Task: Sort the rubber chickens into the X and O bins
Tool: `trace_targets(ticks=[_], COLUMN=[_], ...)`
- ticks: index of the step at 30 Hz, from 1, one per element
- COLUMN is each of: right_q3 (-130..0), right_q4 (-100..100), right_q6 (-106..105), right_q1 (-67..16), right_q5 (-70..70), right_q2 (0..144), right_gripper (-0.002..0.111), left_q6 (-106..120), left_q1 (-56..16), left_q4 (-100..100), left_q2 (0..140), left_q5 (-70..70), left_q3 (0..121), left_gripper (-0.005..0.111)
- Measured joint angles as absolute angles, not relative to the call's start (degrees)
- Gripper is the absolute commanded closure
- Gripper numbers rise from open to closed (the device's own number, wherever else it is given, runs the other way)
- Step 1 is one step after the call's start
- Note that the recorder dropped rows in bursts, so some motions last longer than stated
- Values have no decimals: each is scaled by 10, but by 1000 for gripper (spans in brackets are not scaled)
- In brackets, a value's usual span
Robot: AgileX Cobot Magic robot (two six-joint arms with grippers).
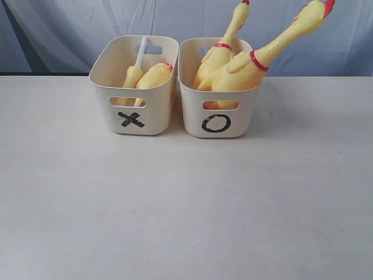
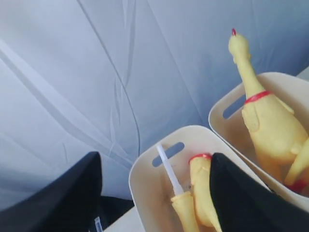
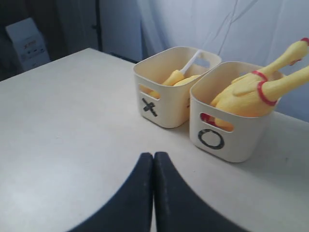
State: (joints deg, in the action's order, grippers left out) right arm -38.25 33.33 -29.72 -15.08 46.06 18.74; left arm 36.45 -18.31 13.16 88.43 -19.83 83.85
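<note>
Two pincers are showing, each only in its own wrist view. The left pincer (image 2: 154,155) is holding its dark fingers (image 2: 72,193) wide apart with nothing gripped between them. It is looking down into the X bin (image 2: 145,193) from close by, and one finger is covering part of the headless body (image 2: 200,183) in that view. The right pincer (image 3: 153,159) is pressing its two fingers together, empty, above the bare tabletop (image 1: 186,204). It is hanging well apart from both bins and facing their marked fronts.

In the exterior view the X bin is standing on the left and the O bin (image 1: 245,119) just beside it on the right, their upper rims meeting or nearly so. Both are sitting toward the far edge of the tabletop, in front of a pale grey-blue cloth (image 1: 58,35).

Inside the X bin the slim fragment (image 1: 132,77) is leaning toward the back wall, its white tube (image 1: 141,51) pointing up past the handle slot. The headless body is lying just beside it, red neck band uppermost.

Inside the O bin both whole chickens are resting body down. The first whole chicken (image 1: 217,61) is stretching its neck up and back. The second whole chicken (image 1: 247,69) is lying across the front of it, its neck and head reaching out over the bin's right rim. A bit of red is showing through the O bin's front handle slot.
</note>
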Motion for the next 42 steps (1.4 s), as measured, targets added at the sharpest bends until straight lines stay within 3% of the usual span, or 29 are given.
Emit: trace_targets(ticks=[17,30,42], right_q3=[-382,-382,-382], right_q4=[339,342,344], right_q6=[-296,-296,-296], right_q1=[-85,-27,-25], right_q5=[461,463,463], right_q2=[146,98,69], right_gripper=[108,108,108], left_q6=[364,364,364], left_q1=[-180,-25,-12], left_q4=[132,132,130], left_q2=[676,467,286], left_q5=[-184,-184,-182], left_q3=[731,630,596], left_gripper=[45,45,45])
